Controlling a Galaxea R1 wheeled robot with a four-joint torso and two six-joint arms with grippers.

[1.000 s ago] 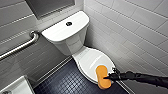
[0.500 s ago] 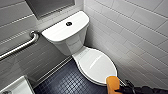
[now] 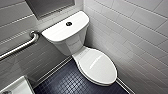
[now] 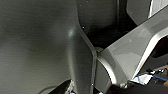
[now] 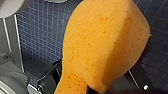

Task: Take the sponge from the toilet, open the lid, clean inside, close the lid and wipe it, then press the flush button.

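toilet (image 3: 62, 33): glossy ceramic | sponge (image 5: 105, 45): porous foam | grab bar (image 3: 20, 48): seemingly brushed metal

No text, brand, number or sign can be read anywhere. The toilet (image 3: 65, 31) has a faint grey mark on the front of its tank, at about 11 o'clock from the lid (image 3: 97, 66). It is too blurred to tell whether it is lettering.

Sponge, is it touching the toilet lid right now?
Apart. The head view shows the whole lid bare. The right wrist view shows the sponge up over the dark blue floor tiles instead.
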